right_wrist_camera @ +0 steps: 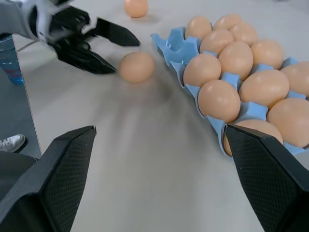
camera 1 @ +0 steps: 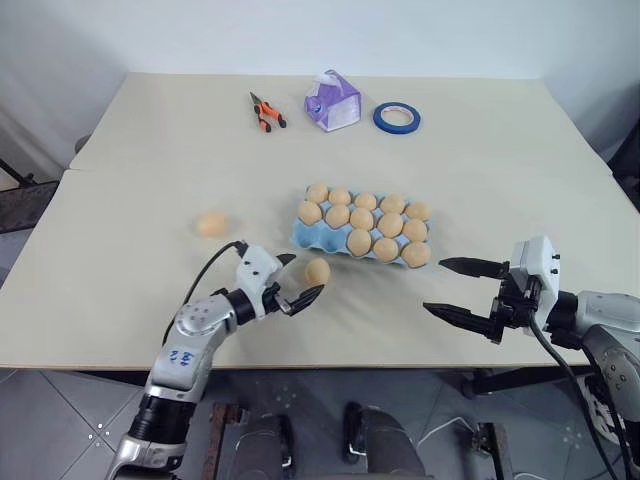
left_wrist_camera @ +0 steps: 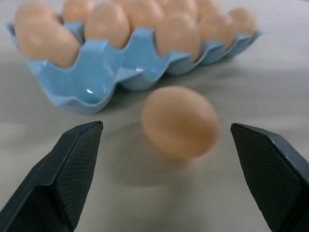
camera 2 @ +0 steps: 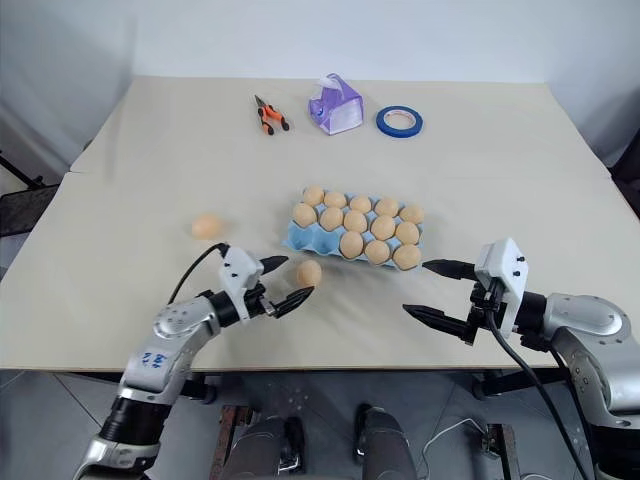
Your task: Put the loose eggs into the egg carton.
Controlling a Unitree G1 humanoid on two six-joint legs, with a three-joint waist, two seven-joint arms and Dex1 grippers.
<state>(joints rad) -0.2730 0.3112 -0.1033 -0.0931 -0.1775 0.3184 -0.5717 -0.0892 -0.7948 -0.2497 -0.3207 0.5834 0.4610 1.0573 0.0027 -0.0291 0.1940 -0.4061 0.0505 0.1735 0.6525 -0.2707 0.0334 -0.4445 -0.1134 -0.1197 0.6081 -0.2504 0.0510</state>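
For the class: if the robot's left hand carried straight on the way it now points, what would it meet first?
Most likely the loose egg lying on the table just ahead of the open left hand, in line with the gap between its fingers. The egg carton sits beyond it.

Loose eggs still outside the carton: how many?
2. One egg lies on the table just in front of the carton, between the open left claw's fingers; the other egg lies farther to the left.
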